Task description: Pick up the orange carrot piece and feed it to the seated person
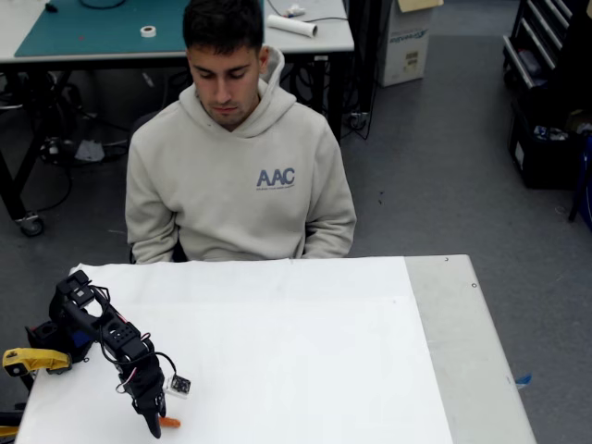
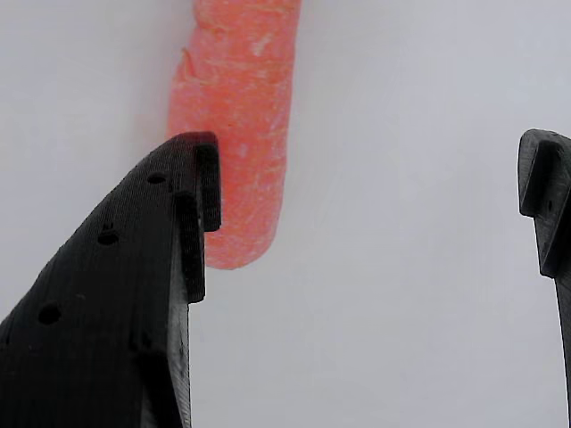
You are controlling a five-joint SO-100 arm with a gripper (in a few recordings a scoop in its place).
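Gripper (image 2: 366, 205) was seen partly open, holding nothing. Orange carrot piece (image 2: 236, 134) lay on the white table (image 1: 305, 370) just beside the left finger (image 2: 134, 303), top end cut off in wrist view. In fixed view it (image 1: 169, 423) sat near the table's near-left edge, half hidden by the bent-down arm. Seated person (image 1: 240, 176) was at the far edge.

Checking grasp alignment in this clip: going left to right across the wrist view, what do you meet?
Left black finger → orange carrot piece, lying on the white surface right beside that finger's inner edge → bare white surface → right black finger at the picture's edge.
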